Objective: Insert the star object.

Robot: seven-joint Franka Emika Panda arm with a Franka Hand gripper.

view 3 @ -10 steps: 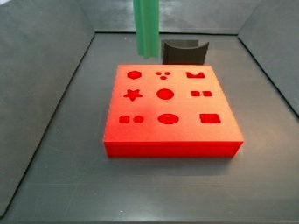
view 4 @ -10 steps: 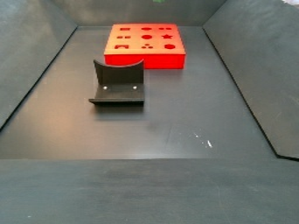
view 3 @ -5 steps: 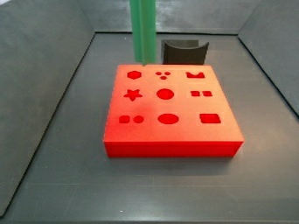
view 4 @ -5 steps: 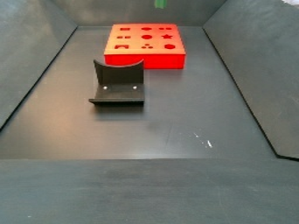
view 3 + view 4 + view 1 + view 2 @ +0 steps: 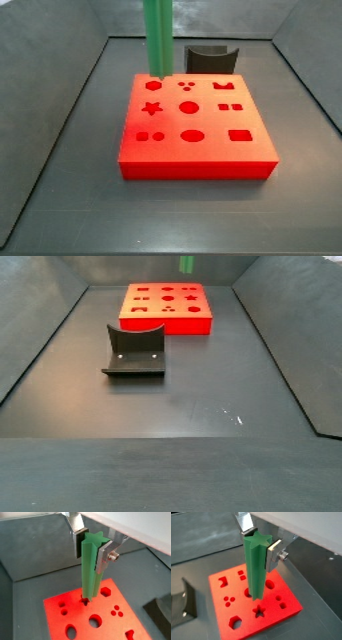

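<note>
The star object (image 5: 156, 38) is a long green rod hanging upright over the far left edge of the red block (image 5: 214, 150). Its lower end is above the block, apart from it. The gripper (image 5: 92, 546) is shut on the rod's upper end, with a silver finger (image 5: 79, 539) on each side; it shows the same in a wrist view (image 5: 256, 543). The gripper body is above the frame in both side views. The star hole (image 5: 151, 108) is in the block's left column, nearer than the rod's end; it shows open in a wrist view (image 5: 258, 611). The rod's tip shows in a side view (image 5: 186, 263).
The dark fixture (image 5: 211, 58) stands behind the red block, and in a side view (image 5: 135, 351) it is on the dark floor in front of the block (image 5: 167, 308). Grey walls ring the floor. The block has several other shaped holes.
The rod, held by the gripper, has moved left and come down a little, from behind the block to over its far left edge.
</note>
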